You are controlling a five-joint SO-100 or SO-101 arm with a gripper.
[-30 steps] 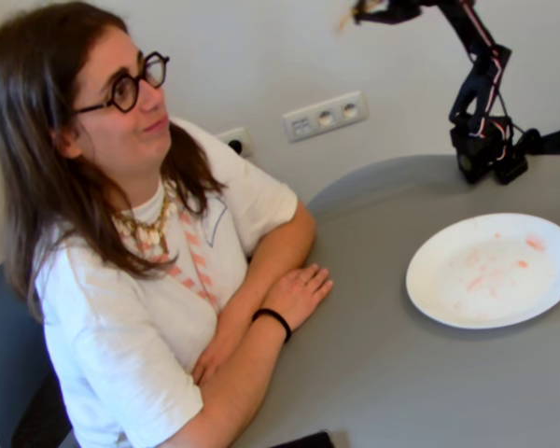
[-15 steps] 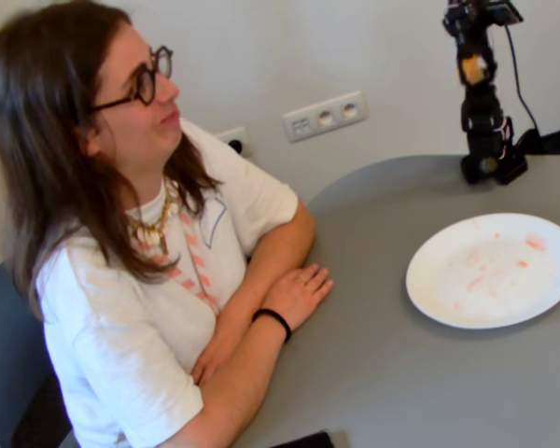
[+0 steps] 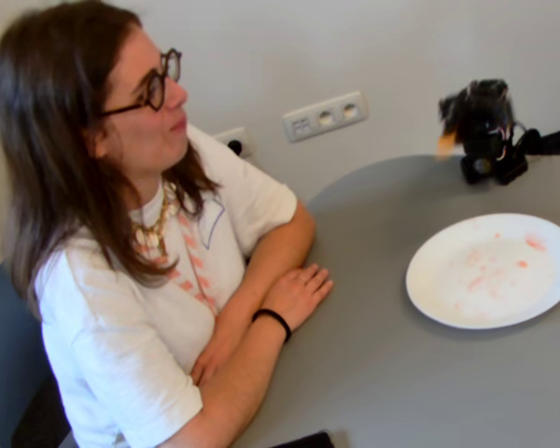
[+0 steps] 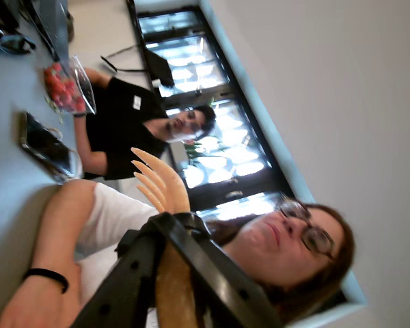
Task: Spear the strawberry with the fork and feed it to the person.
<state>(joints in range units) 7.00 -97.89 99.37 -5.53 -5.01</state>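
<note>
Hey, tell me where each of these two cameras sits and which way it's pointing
Fixed view: stands above the table, looking down across the person and the smeared white plate; the gripper shows blurred at the upper right.
Wrist view: rides on the arm, tilted sideways, looking along the fork toward the person; the black gripper fills the bottom.
Shared: the person, the fork, the table.
</note>
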